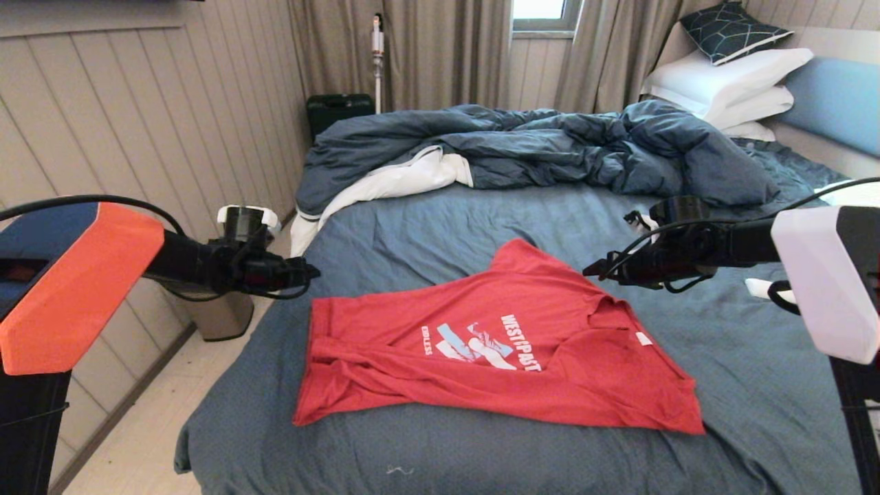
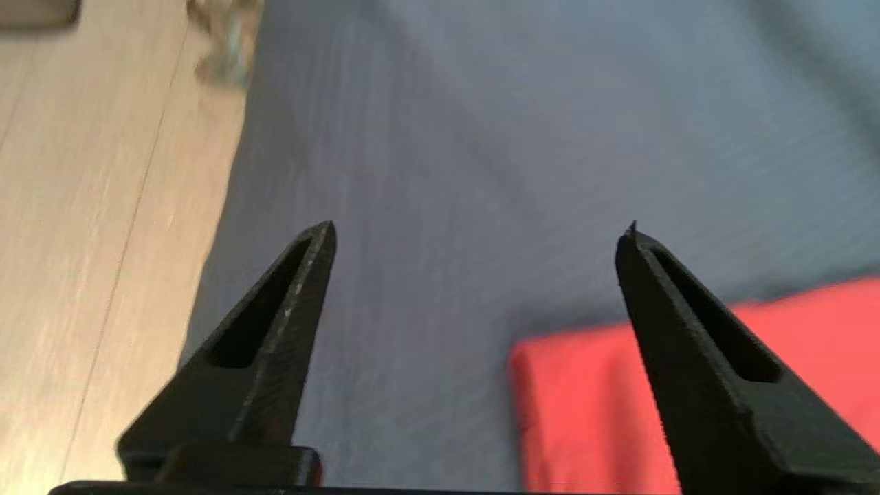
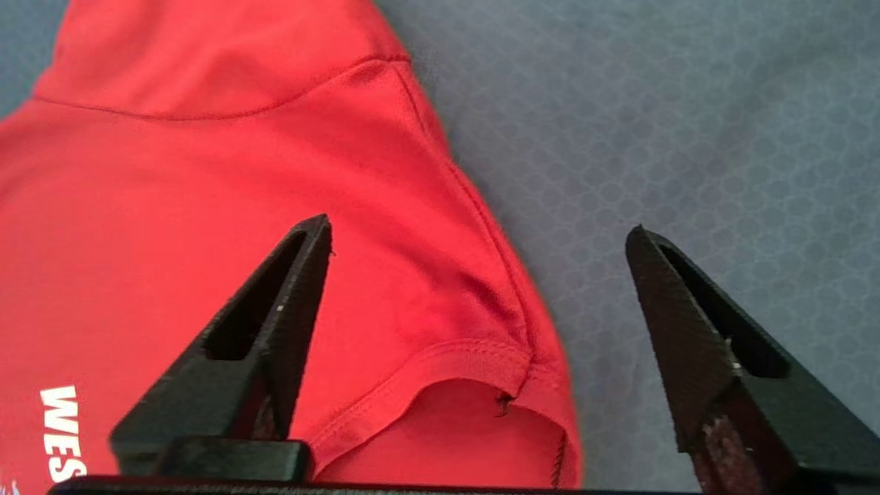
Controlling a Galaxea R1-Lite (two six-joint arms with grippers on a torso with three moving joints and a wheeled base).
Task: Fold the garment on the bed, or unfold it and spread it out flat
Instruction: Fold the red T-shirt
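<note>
The garment (image 1: 495, 344), a red T-shirt with a white and light-blue chest print, lies spread on the bed (image 1: 412, 227), print up, with a fold along its near left part. My left gripper (image 1: 309, 273) hovers open just beyond the shirt's far-left corner. In the left wrist view the gripper (image 2: 481, 227) is empty above the sheet, and the garment (image 2: 591, 405) shows a red corner beside one finger. My right gripper (image 1: 592, 271) hovers open over the collar side. In the right wrist view this gripper (image 3: 479, 225) is empty above the garment (image 3: 206, 206), over its shoulder and neckline.
A rumpled dark blue duvet (image 1: 536, 148) with white lining fills the far half of the bed. White pillows (image 1: 729, 82) are stacked at the far right. A metal bin (image 1: 220, 316) stands on the floor left of the bed, near the panelled wall.
</note>
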